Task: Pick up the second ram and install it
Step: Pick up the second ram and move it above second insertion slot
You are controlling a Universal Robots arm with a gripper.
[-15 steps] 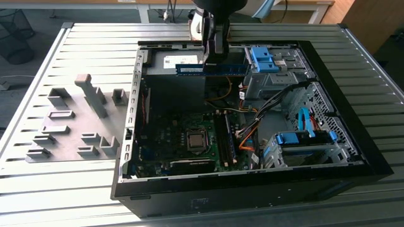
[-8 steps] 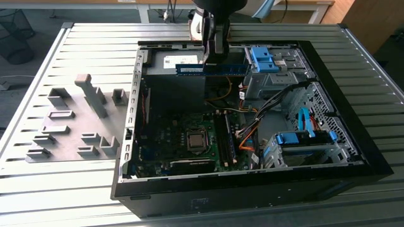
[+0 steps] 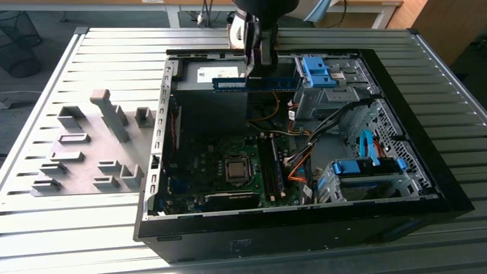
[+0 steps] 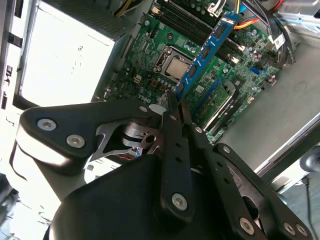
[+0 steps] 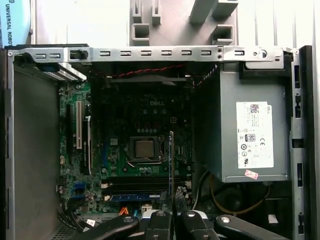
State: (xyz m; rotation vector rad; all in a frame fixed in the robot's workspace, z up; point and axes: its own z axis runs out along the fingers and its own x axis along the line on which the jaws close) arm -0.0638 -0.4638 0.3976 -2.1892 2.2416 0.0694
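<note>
Exterior view: the second ram (image 3: 251,84) hangs on edge over the open case (image 3: 304,227). Its long axis is level and runs between the exterior view's left and right. The jaws are clenched on its upper edge.

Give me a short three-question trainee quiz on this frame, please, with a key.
1. True or false: the black claw is shut on the slim blue-green memory board.
2. Where is that board? A) seated in a motherboard slot; B) held in the air over the open black computer case; C) lying on the table.
3. What stands on the exterior view's left of the case?
Key: 1 true; 2 B; 3 grey plastic fixture blocks.
</note>
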